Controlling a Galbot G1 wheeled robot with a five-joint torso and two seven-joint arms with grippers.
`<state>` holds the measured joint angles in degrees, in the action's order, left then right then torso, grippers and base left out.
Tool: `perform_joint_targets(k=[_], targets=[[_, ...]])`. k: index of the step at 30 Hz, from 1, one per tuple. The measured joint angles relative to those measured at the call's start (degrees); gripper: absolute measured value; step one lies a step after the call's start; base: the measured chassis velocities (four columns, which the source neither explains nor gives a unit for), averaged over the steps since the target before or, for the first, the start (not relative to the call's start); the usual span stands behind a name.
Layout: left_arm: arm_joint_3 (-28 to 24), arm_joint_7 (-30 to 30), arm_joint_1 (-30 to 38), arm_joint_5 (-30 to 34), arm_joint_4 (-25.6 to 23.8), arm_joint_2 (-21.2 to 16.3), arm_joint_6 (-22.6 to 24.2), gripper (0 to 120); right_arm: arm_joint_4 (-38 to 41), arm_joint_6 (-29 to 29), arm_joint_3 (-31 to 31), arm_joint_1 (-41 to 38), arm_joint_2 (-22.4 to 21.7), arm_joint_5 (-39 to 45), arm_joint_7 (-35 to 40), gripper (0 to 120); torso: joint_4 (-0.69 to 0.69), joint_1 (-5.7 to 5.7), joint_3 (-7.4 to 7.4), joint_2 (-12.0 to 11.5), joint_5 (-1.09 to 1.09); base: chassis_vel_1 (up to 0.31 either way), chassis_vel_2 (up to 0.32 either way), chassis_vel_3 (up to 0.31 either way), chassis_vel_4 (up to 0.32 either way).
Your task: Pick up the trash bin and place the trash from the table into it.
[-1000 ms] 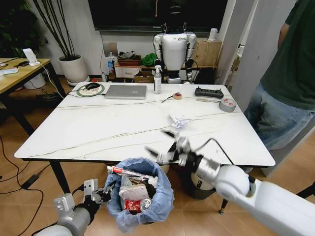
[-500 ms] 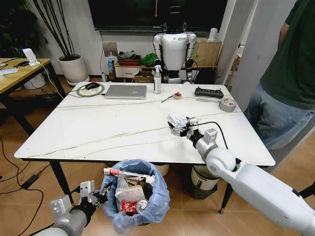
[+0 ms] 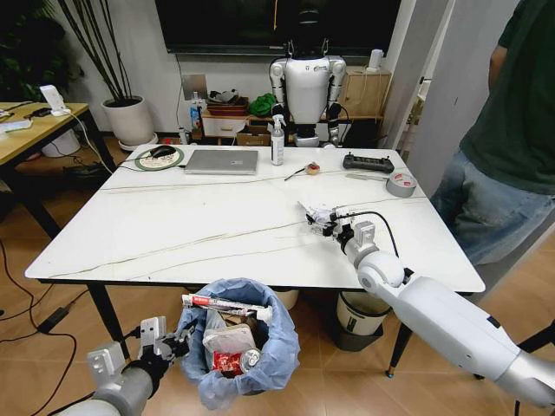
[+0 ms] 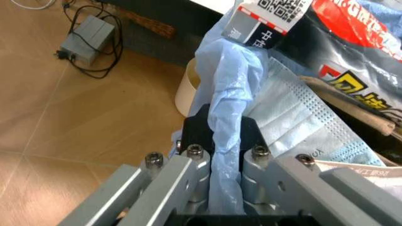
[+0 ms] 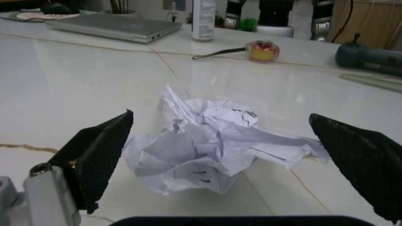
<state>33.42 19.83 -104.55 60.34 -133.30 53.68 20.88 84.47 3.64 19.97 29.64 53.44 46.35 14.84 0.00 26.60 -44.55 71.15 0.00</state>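
The trash bin (image 3: pixel 243 347), lined with a light-blue bag, hangs below the table's front edge and holds a red wrapper, a carton and paper. My left gripper (image 3: pixel 170 345) is shut on the bag's rim; in the left wrist view the fingers (image 4: pixel 188 155) pinch the blue plastic (image 4: pixel 227 94). A piece of the trash, a crumpled white paper (image 3: pixel 314 211), lies on the white table (image 3: pixel 173 225). My right gripper (image 3: pixel 324 222) is open at it. In the right wrist view the black fingers (image 5: pixel 100 150) stand on either side of the paper (image 5: pixel 207 141), apart from it.
At the table's far side lie a silver laptop (image 3: pixel 222 161), a spray bottle (image 3: pixel 277 140), a black controller (image 3: pixel 368 162) and a grey tape roll (image 3: pixel 401 184). A person (image 3: pixel 512 130) stands to the right. A white bin (image 3: pixel 357 319) sits under the table.
My right gripper has swung from the table's front edge by the bin out over the table to the crumpled paper. The left gripper and bin have barely shifted.
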Motion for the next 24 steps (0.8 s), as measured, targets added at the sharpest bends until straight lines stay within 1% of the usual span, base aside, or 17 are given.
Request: perform_joint_targets(k=[10,18,24], targets=[[-0.9,0.0,1.1,0.0,0.5,0.2,0.0,2,0.4,-0.1,1.4,-0.3,-0.5,-1.4,-1.0,100,0.00,0.00,0.00,0.0,-0.01,0.000,0.000,0.000,0.000],[-0.8,-0.1,1.0,0.1,0.6,0.2,-0.1,2,-3.0,0.0,1.4,-0.2,0.9,-2.7,-1.1,100,0.00,0.00,0.00,0.0,0.00,0.000,0.000,0.000,0.000],[-0.8,-0.1,1.2,0.1,0.8,0.3,-0.1,2,-3.6,0.0,1.4,-0.5,1.2,-3.0,-1.4,100,0.00,0.00,0.00,0.0,0.00,0.000,0.000,0.000,0.000]])
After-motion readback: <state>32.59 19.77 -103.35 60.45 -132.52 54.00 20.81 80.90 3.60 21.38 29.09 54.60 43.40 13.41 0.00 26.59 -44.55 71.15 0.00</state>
